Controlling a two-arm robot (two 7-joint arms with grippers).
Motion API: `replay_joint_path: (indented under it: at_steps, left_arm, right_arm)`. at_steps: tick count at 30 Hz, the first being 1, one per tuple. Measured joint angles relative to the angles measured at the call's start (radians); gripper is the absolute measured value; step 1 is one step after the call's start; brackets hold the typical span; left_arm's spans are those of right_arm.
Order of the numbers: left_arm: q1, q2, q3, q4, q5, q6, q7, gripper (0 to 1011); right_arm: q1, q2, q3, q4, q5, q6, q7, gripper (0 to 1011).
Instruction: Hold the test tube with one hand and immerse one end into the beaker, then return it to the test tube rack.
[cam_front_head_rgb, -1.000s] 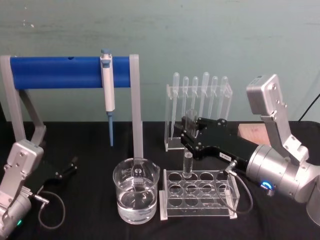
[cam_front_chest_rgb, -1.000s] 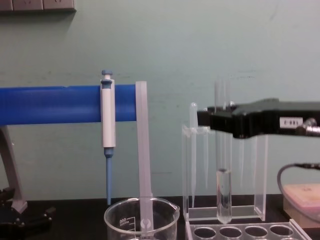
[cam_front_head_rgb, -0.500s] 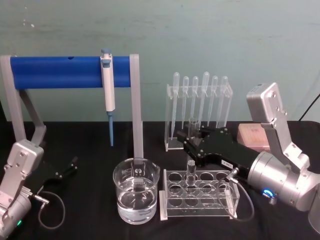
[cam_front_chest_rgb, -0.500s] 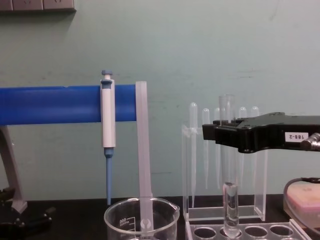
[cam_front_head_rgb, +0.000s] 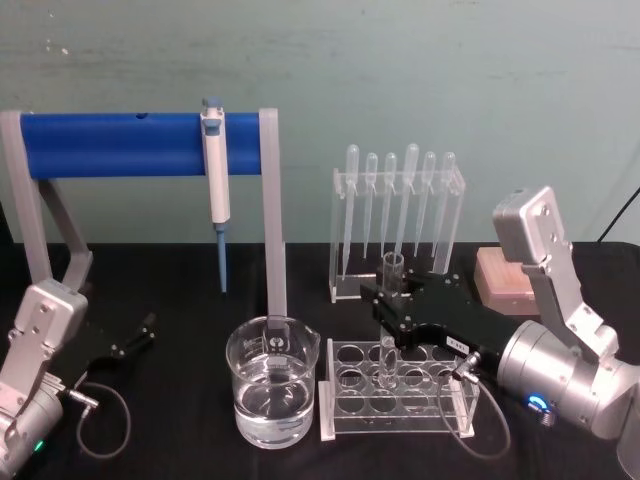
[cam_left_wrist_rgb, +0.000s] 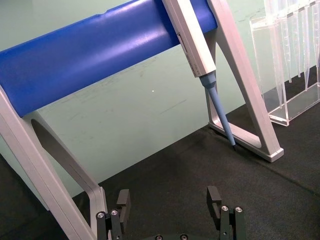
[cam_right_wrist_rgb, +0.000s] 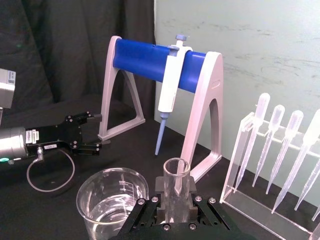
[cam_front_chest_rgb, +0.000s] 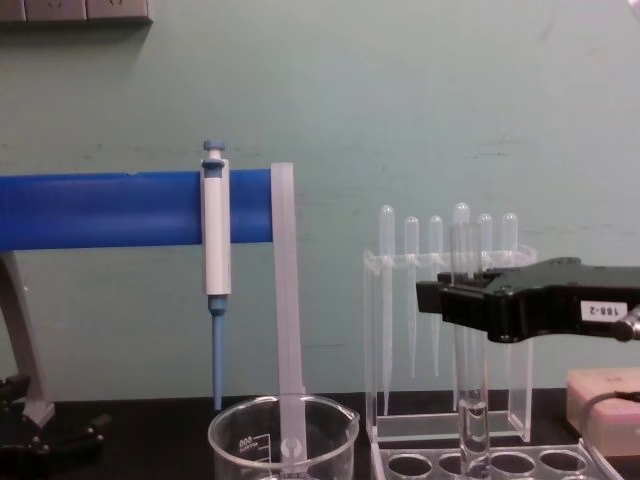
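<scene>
a clear glass test tube (cam_front_head_rgb: 389, 310) with a rimmed open top stands upright, its round lower end at a hole in the middle row of a clear rack (cam_front_head_rgb: 396, 392) right of centre. the black right gripper (cam_front_head_rgb: 388, 305) reaches in from the right and clamps the tube below its rim. a wide clear glass beaker (cam_front_head_rgb: 271, 394) with white graduation marks and a pouring spout sits upright just left of the rack, about half full of clear liquid.

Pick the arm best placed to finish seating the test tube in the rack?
Right. The right gripper already clamps the test tube, whose bottom is entering the rack. The left gripper sits open, far left.
</scene>
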Motion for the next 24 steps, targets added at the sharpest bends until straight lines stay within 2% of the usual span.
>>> replay_joint_path:
  at_steps: [9,24]
  left_arm:
    - [0.000,0.000,0.000,0.000,0.000,0.000,0.000,1000]
    - [0.000,0.000,0.000,0.000,0.000,0.000,0.000,1000]
  right_arm:
    - [-0.020,-0.016,-0.002,0.042,-0.013,-0.050,0.010,224]
    - [-0.024,-0.039,-0.019,0.100,-0.042,-0.079,0.030,224]
